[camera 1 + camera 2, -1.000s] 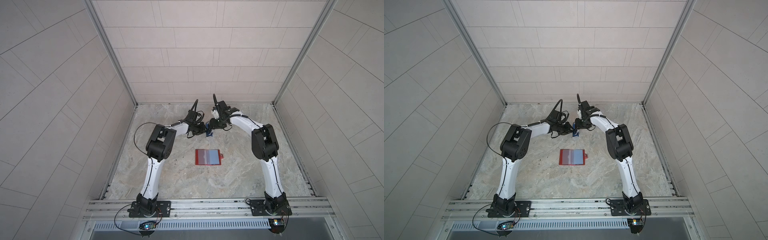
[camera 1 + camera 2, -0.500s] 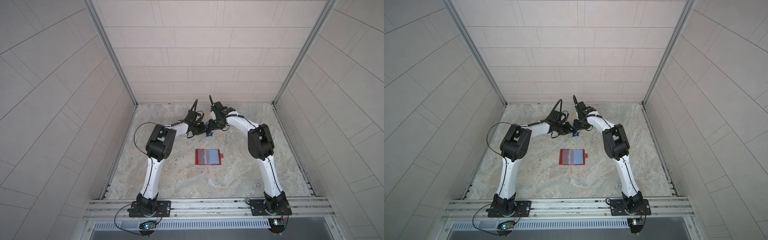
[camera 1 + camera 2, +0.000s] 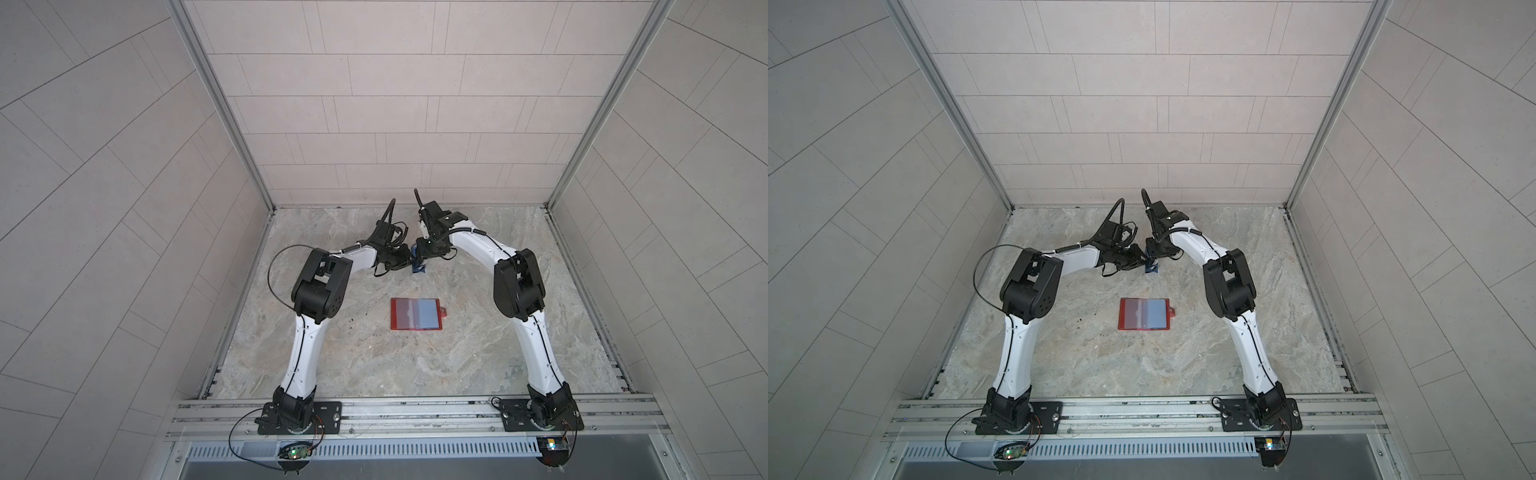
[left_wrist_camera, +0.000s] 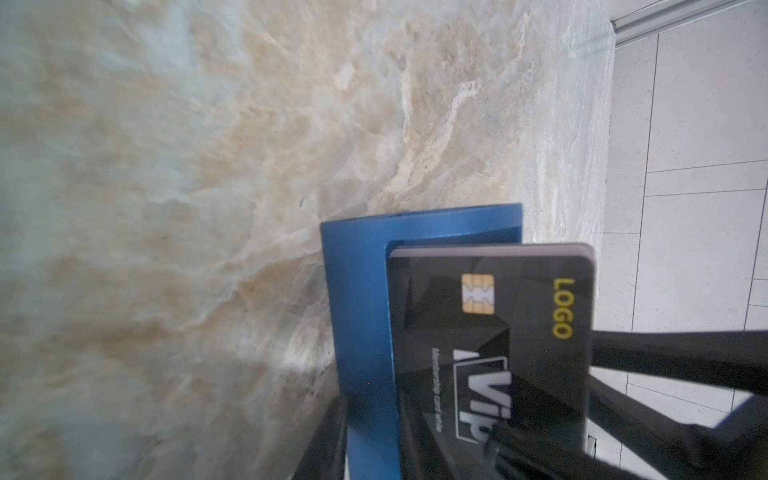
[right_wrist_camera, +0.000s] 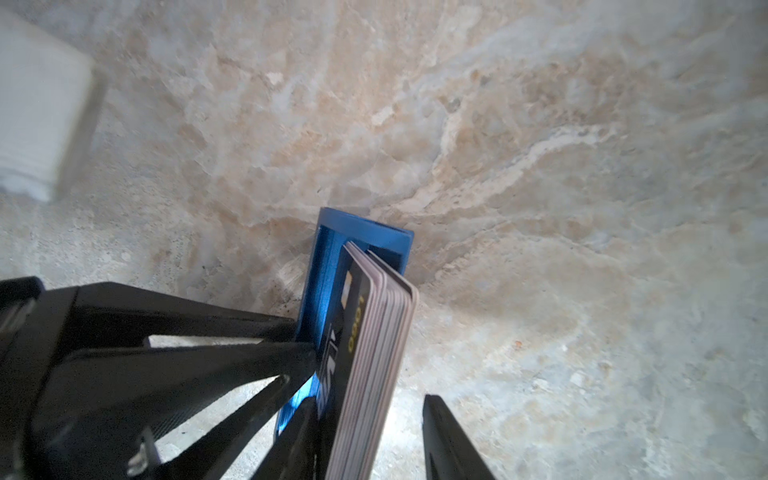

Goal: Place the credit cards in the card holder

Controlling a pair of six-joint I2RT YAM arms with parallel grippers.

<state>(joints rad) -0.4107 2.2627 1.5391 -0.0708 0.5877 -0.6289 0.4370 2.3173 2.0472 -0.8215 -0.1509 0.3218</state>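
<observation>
The job stood well short of done: the cards [image 5: 374, 353] stood on edge as a stack in the blue stand [image 5: 328, 249], none of them lifted out, while the red wallet [image 3: 393, 315] lay open and flat on the table [image 3: 374, 365]. From the top views its sleeves showed a reddish panel and a bluish one, too small to say whether a card already sat inside. Everything in the stand had yet to be drawn, carried over and slid into a sleeve.

The left gripper [image 5: 305, 343], jaws narrow, pinched the stand's wall and steadied it from the side. The right gripper [image 5: 370, 405] hung over the stack with its jaws parted and the cards between them. One finger lay close against the black card [image 4: 498, 332] at the front. The other finger [image 5: 444, 436] stood just clear of the rear card, with bare table showing in the gap, so no grip had been made.

The cards thus sat directly between the right fingertips and just beyond the left ones. The wallet lay well apart from both grippers, back toward the arms' bases and roughly midway between the two arms.
</observation>
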